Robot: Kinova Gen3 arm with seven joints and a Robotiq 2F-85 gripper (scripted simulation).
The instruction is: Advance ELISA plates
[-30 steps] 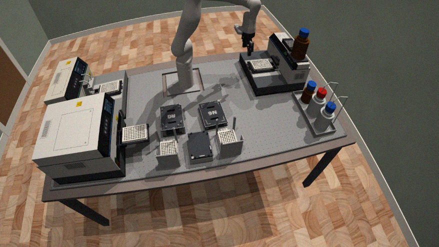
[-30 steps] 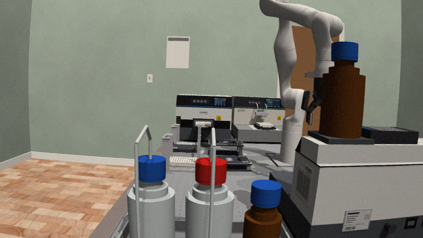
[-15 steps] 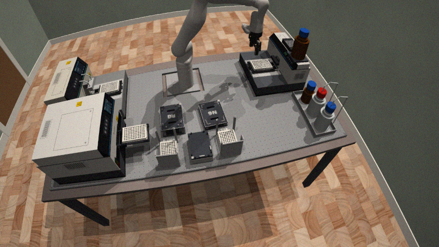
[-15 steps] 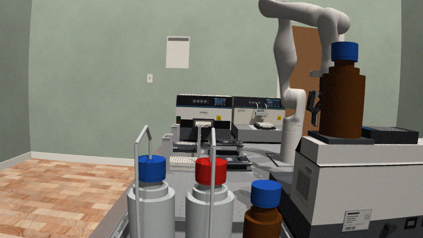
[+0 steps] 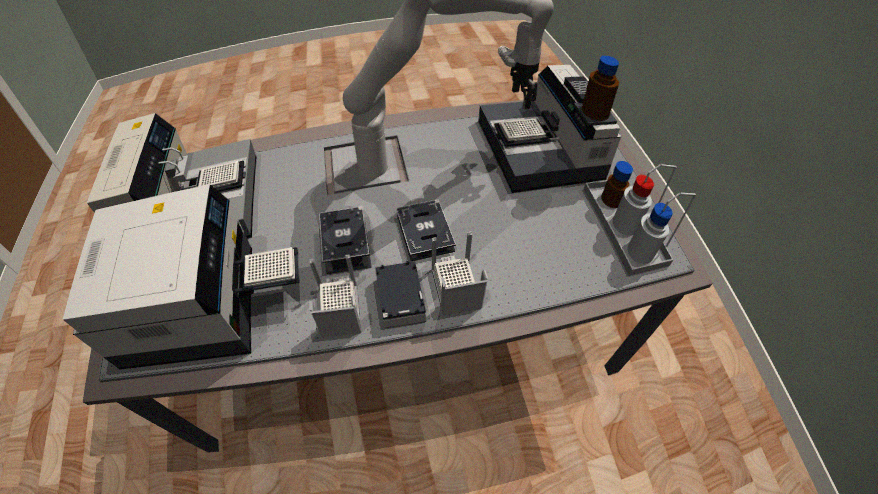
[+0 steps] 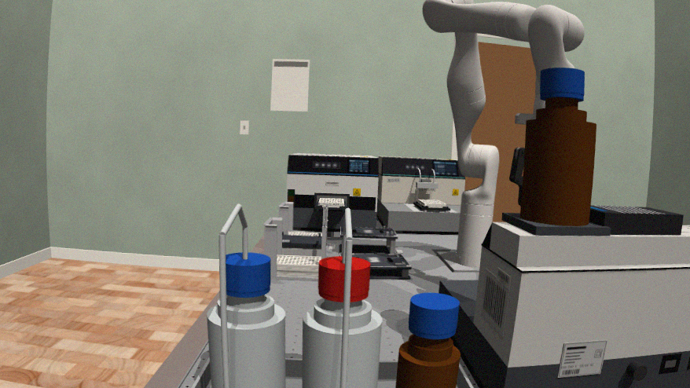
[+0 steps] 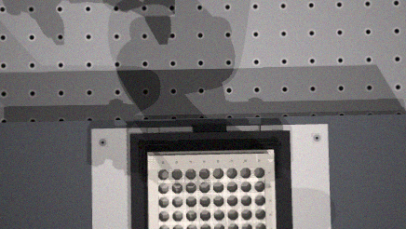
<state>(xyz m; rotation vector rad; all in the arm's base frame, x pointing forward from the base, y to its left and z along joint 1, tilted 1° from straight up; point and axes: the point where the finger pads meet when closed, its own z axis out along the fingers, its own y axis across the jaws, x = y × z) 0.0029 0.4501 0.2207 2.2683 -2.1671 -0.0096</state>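
Observation:
My gripper (image 5: 524, 90) is open and empty. It hangs above the back edge of the instrument (image 5: 540, 167) at the table's back right. A white well plate (image 5: 520, 129) (image 7: 209, 195) lies flat in that instrument's black nest, just in front of and below the gripper. The wrist view shows the plate's near short end and no fingers. A second white plate (image 5: 268, 266) (image 6: 331, 200) sits on the tray of the big front-left instrument. A third plate (image 5: 219, 173) (image 6: 431, 203) sits on the back-left instrument. In the exterior view the gripper is mostly hidden behind the brown bottle (image 6: 557, 169).
Nests RG (image 5: 342, 233) and N6 (image 5: 424, 227) stand bare mid-table. In front of them are two stack racks (image 5: 336, 319) (image 5: 460, 296) holding white plates, with a dark platform (image 5: 399, 293) between them. The tall brown bottle (image 5: 600, 92) stands right of my gripper. Three bottles (image 5: 638, 215) fill a tray at the right edge.

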